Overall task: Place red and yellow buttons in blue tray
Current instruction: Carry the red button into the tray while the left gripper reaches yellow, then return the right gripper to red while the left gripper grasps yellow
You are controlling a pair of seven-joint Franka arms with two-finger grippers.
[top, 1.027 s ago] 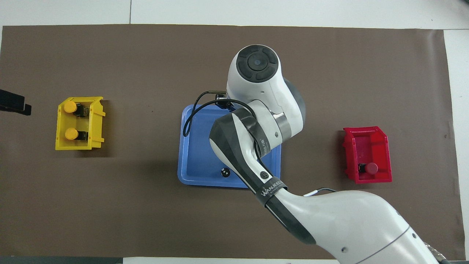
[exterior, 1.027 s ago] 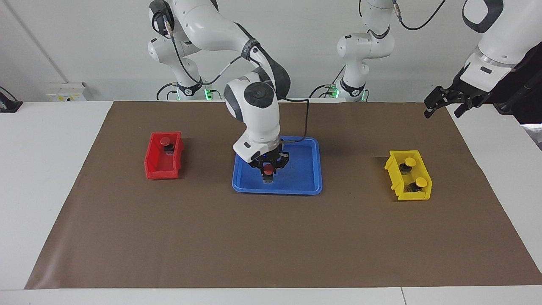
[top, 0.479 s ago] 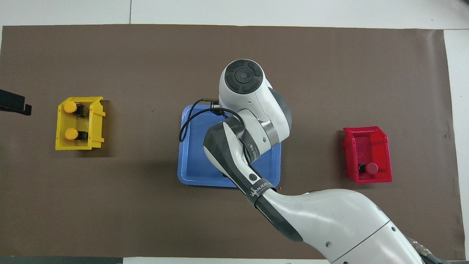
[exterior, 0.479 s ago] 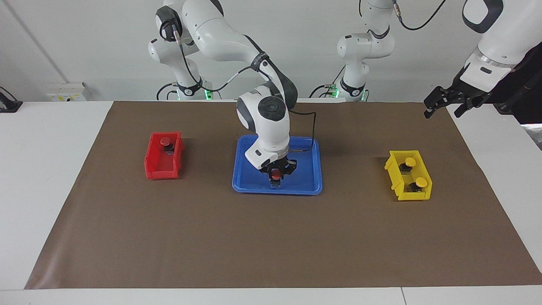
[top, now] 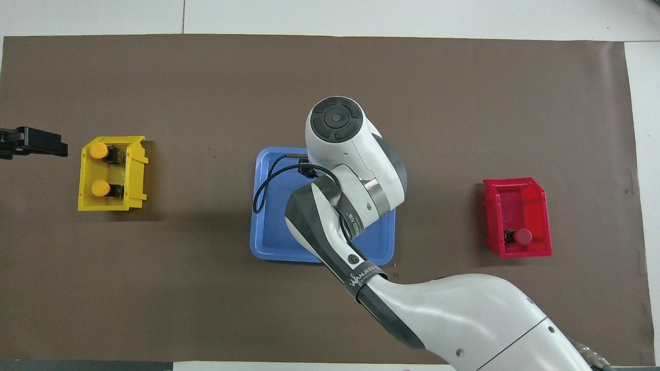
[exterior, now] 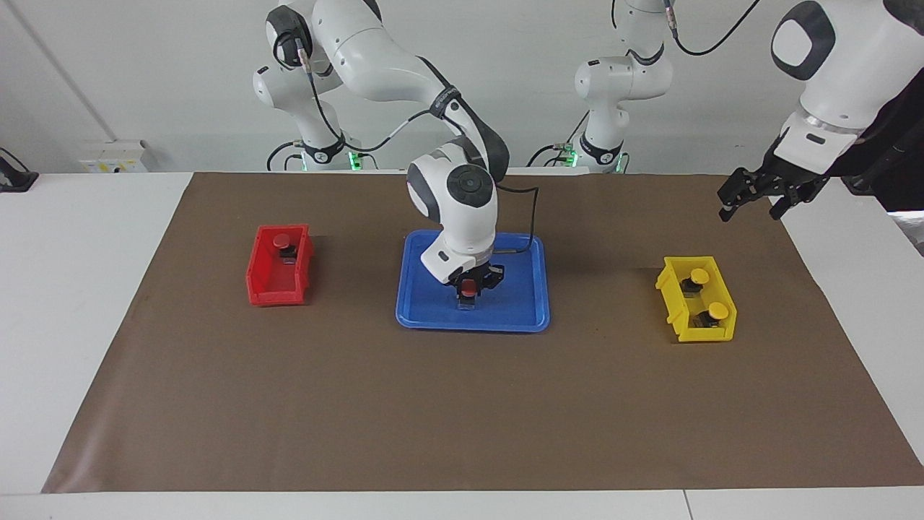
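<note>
White counter (exterior: 79, 289) with a big brown mat (exterior: 462, 404) spread over it, plain white wall at the robots' end. The blue tray (exterior: 520, 303) sits mid-mat. The right end effector (exterior: 468, 295) is down low in the tray, clamped on a red button (exterior: 469, 288) whose black base looks to be at or just above the tray floor, can't tell if it's actually touching. From overhead the right arm covers that button completely, only the blue tray (top: 268, 226) edges show around it.

The other red button (exterior: 286, 243) is in the small red bin (exterior: 278, 285) toward the right arm's end of the counter, in the corner nearer the robots. Overhead that same red button (top: 521, 236) shows up lying in the red bin (top: 515, 206).

Both yellow buttons (exterior: 699, 277) (exterior: 716, 311) are in the yellow bin (exterior: 693, 328) toward the left arm's end, one nearer the robots than the other.

The left end effector (exterior: 751, 195) hangs in the air over the mat's edge near the yellow bin, fingers spread apart, holding nothing
</note>
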